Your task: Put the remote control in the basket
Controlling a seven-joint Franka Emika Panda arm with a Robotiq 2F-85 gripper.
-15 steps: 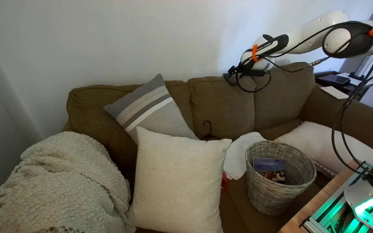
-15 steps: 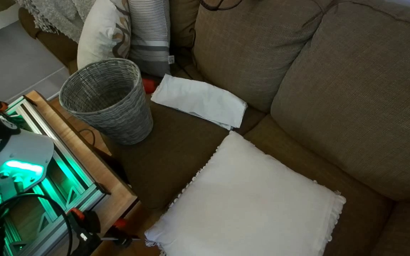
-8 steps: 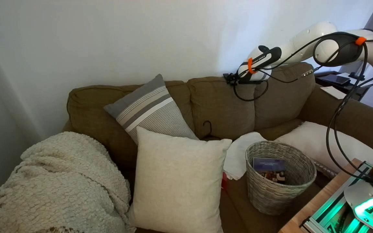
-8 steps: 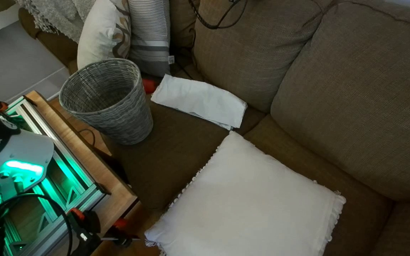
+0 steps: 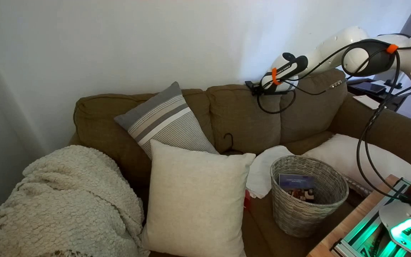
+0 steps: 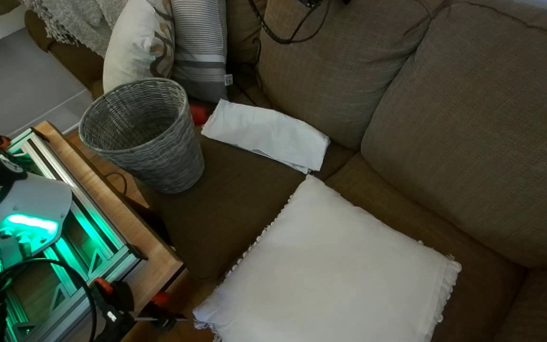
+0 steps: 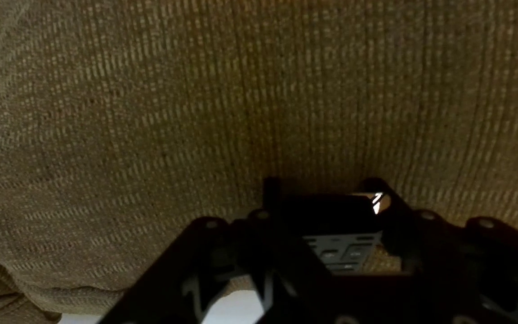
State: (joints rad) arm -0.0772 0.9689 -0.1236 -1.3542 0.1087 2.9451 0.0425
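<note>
In the wrist view my gripper [image 7: 323, 185] is closing around the remote control [image 7: 345, 249], a dark bar with a grey button panel showing between the dark fingers. Brown sofa fabric lies right behind it. An exterior view has the arm's wrist [image 5: 278, 80] low against the top of the sofa back; the fingers are hidden there, and I cannot make out the remote control. The round wicker basket [image 5: 293, 216] stands on the seat, below the gripper and nearer the robot base. Its wall [image 6: 171, 164] shows in both exterior views.
Inside the basket lies a purple booklet [image 5: 296, 181]. Around it are a cream cushion [image 5: 198, 200], a striped cushion [image 5: 171, 121], a white cloth [image 6: 268, 135] and a white fringed cushion [image 6: 340, 266]. The wooden table edge [image 6: 126, 204] borders the seat. Cables loop below the arm.
Over the last second the arm has lowered towards the top of the sofa back, most of it in the first half, and its jaws have half closed. Basket and cushions have stayed put.
</note>
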